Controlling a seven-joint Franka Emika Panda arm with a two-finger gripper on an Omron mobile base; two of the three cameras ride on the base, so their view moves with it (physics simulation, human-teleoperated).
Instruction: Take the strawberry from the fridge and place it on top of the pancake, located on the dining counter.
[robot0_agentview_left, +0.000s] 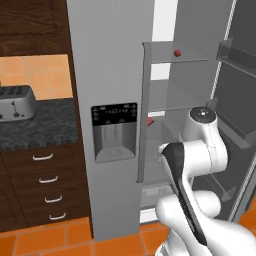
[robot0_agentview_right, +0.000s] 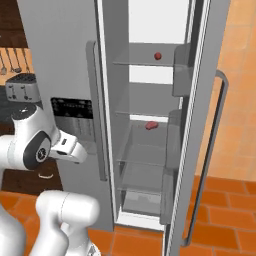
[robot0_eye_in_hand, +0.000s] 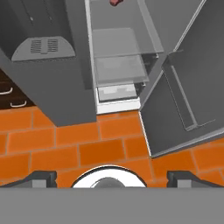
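Standing at left on the black counter, toaster (robot0_agentview_left: 16, 102). Fridge (robot0_agentview_left: 107, 75) at centre, right door swung wide, dispenser panel (robot0_agentview_left: 114, 131) on the shut door. Strawberry (robot0_agentview_right: 158, 56) on the top shelf, toward 1 o'clock of the arm's elbow; a second red item (robot0_agentview_right: 151, 125) two shelves lower. Gripper (robot0_eye_in_hand: 111, 178) points down at orange floor tiles (robot0_eye_in_hand: 65, 144), fingers spread wide, nothing between them.

The tall grey two-door fridge (robot0_agentview_right: 65, 55) stands open at twelve o'clock, the tiny dark-red roundish strawberry (robot0_agentview_right: 158, 56) on its upper shelf, a silver toaster (robot0_agentview_left: 15, 103) on the black-topped counter (robot0_agentview_left: 40, 130) at nine o'clock.
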